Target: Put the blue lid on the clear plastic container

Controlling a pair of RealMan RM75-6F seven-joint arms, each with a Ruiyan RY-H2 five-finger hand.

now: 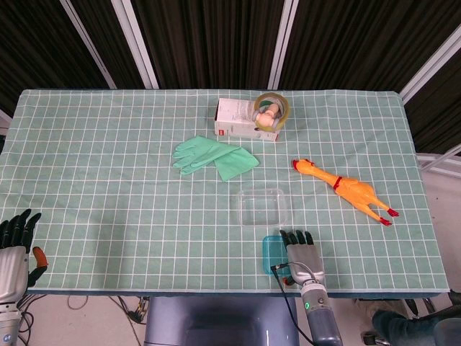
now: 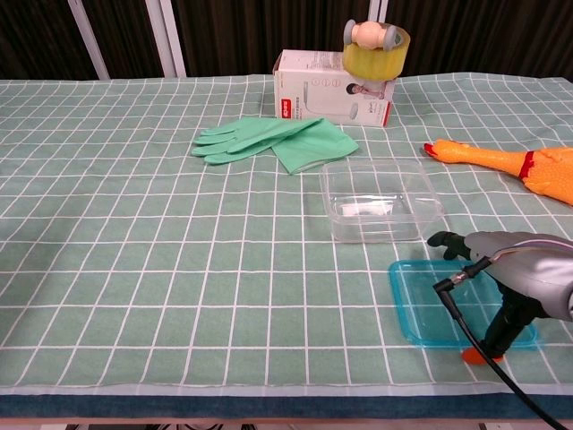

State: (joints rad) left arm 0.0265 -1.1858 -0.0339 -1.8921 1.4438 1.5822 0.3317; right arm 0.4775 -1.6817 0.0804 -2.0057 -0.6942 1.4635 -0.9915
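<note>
The clear plastic container (image 1: pixel 262 206) (image 2: pixel 380 202) stands upright in the middle of the table, with nothing inside. Just in front of it the blue lid (image 1: pixel 270 254) (image 2: pixel 428 303) lies flat by the table's front edge. My right hand (image 1: pixel 302 252) (image 2: pixel 517 276) hovers flat over the lid's right half with fingers stretched out towards the container, hiding that half in the head view. Its orange-tipped thumb points down at the lid's near right edge. My left hand (image 1: pixel 16 249) is at the table's front left corner, fingers spread and holding nothing.
Green rubber gloves (image 1: pixel 213 156) (image 2: pixel 273 141) lie behind the container to the left. A white box (image 1: pixel 243 120) with a tape roll (image 2: pixel 375 40) on it stands at the back. A yellow rubber chicken (image 1: pixel 344 188) (image 2: pixel 528 166) lies to the right.
</note>
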